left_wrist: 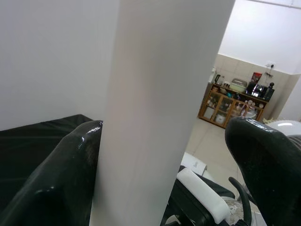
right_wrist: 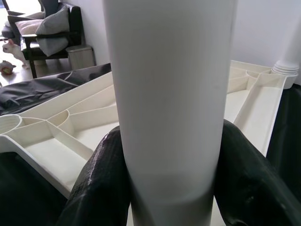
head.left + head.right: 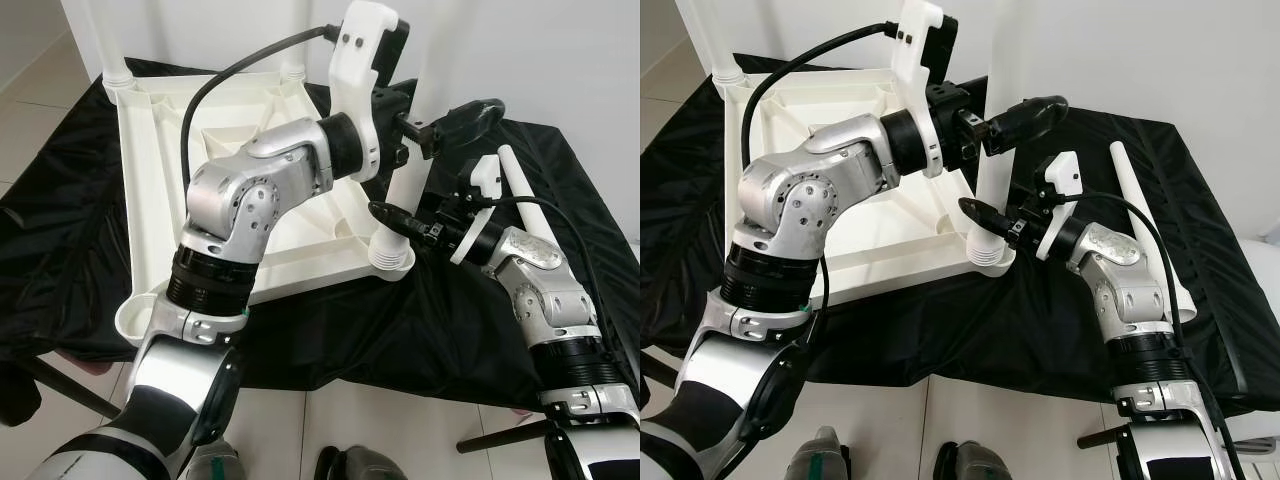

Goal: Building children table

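Two hands work one white table leg point(image 3: 992, 185), which stands upright in the near right corner socket point(image 3: 990, 250) of the upside-down white tabletop point(image 3: 820, 110). The tabletop lies ribbed side up on a black cloth point(image 3: 1060, 320) that covers the surface.

Left hand point(image 3: 995, 125) reaches across from the left, high on the leg. In the left wrist view one black finger point(image 1: 61, 179) touches the leg point(image 1: 155, 94) while the other point(image 1: 265, 155) stands apart from it, so this hand is wide and not clamped.

Right hand point(image 3: 985, 222) is low on the same leg, just above the socket. In the right wrist view both black fingers point(image 2: 101, 183) press against the leg point(image 2: 169, 94) on either side, holding it; the head views show just one fingertip there.

Another white leg point(image 3: 1145, 225) lies loose on the cloth to the right of the right arm. Further legs stand in the far corner sockets point(image 3: 118, 75).

The left wrist view alone takes in a wooden cabinet point(image 1: 233, 106) across a tiled floor. The right wrist view alone takes in a dark chair with grey cushions point(image 2: 51, 26) beyond the tabletop ribs point(image 2: 70, 127).
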`<state>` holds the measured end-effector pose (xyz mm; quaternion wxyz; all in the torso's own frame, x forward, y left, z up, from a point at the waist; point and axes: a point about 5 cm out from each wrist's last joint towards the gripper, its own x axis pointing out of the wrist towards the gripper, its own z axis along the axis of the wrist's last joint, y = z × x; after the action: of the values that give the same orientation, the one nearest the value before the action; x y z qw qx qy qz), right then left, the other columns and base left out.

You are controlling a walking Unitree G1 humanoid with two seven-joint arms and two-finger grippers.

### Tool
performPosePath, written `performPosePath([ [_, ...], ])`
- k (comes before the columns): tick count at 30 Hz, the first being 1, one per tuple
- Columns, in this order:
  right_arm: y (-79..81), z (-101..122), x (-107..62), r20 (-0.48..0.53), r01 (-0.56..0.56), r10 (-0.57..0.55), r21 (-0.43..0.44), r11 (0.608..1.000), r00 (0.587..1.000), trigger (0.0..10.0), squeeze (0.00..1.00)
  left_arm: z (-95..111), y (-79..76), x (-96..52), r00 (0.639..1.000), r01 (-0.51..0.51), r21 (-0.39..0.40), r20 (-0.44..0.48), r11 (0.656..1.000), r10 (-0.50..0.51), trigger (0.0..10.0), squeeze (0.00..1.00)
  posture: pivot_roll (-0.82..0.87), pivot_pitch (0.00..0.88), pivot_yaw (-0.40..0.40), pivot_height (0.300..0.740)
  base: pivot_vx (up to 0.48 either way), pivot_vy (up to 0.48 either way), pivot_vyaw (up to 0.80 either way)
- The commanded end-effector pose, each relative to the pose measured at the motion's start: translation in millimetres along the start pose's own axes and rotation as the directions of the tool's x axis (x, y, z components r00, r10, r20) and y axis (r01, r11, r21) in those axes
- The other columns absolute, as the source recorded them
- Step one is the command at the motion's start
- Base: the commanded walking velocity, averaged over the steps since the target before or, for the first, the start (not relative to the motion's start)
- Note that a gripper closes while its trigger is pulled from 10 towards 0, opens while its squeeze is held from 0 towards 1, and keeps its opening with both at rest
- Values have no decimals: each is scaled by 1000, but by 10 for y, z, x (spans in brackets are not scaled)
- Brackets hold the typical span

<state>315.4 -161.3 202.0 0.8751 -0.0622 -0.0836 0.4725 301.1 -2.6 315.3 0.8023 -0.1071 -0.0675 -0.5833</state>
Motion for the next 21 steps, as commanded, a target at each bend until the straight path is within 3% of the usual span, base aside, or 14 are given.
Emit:
performPosePath([
  [1, 23, 29, 36, -14, -34, 34, -21, 999, 999, 10000, 0, 33, -133, 126, 996, 90, 27, -11, 996, -89, 10000, 0, 88, 8, -102, 740, 0, 0, 0],
  [5, 24, 20, 28, -25, -36, 35, -24, 999, 999, 10000, 0, 41, -128, 144, 996, 87, 36, -19, 996, -86, 10000, 0, 87, 10, -102, 740, 0, 0, 0],
  [6, 16, 20, 18, -28, -33, 33, -24, 999, 999, 10000, 0, 46, -129, 140, 996, 90, 42, -19, 995, -89, 4314, 0, 87, 12, -103, 740, 0, 0, 0],
  [7, 10, 19, 11, -31, -32, 31, -24, 999, 999, 10000, 0, 49, -130, 137, 996, 93, 46, -19, 995, -92, 4314, 0, 87, 12, -103, 740, 0, 0, 0],
  [8, 3, 20, 5, -33, -30, 29, -24, 999, 999, 10000, 0, 56, -121, 135, 996, 88, 50, -13, 995, -88, 0, 0, 86, 13, -103, 740, 0, 0, 0],
  [21, -61, 31, -15, -37, 5, -6, -40, 999, 999, 10000, 0, 66, -96, 114, 996, 89, 92, -18, 992, -87, 0, 0, 84, 15, -104, 740, 0, 0, 0],
])
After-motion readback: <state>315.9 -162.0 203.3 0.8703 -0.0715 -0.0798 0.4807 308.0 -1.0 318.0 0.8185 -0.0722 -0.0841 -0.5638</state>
